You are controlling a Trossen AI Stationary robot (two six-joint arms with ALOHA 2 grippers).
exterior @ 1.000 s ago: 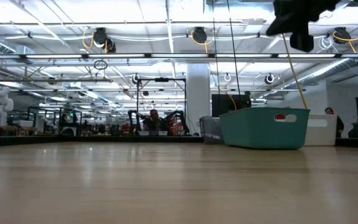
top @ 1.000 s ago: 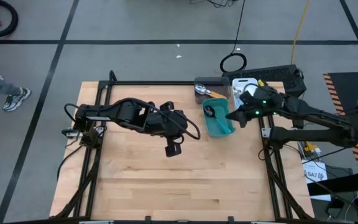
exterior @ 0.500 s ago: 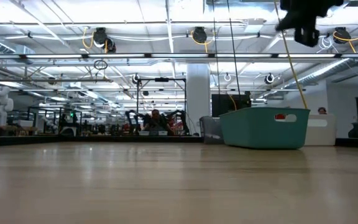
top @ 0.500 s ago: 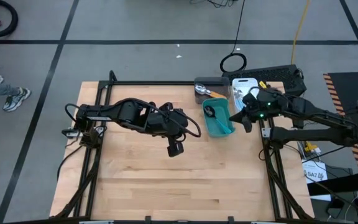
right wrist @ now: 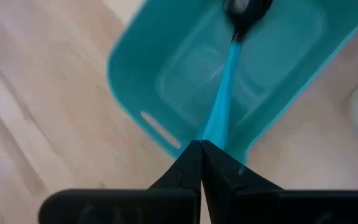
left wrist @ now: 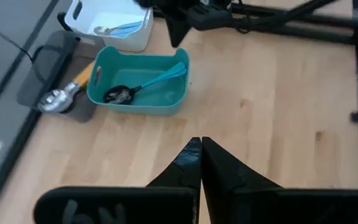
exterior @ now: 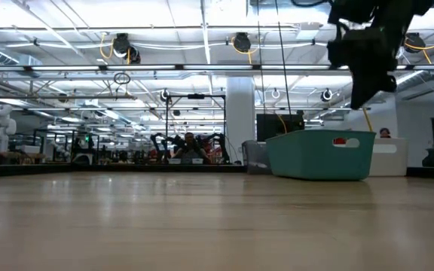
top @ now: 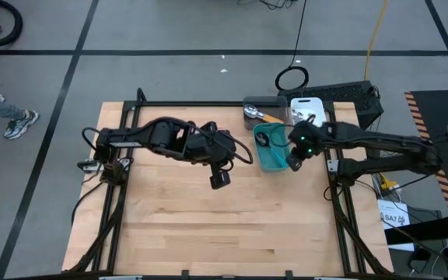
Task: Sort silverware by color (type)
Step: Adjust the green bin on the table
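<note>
Wooden table (top: 177, 225). Teal bin (top: 273, 148) near its far right edge, holding a blue-handled black spoon (left wrist: 117, 94). Gray bin (top: 261, 109) holding an orange-handled spoon (left wrist: 64, 93). Left gripper (top: 219, 180), fingers closed and empty, over mid-table. Right gripper (top: 294, 162), closed and empty, above the teal bin's rim.

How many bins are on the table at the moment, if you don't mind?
3: the teal bin at the table's far right, the gray bin behind it, and the white bin beside the gray one.

A robotics lab: other arm rigs (exterior: 187, 143) stand in rows under an open ceiling with strip lights (exterior: 202, 15), a white humanoid (exterior: 0, 124) stands beyond, and tape lines (top: 76, 66) mark the concrete floor.
</note>
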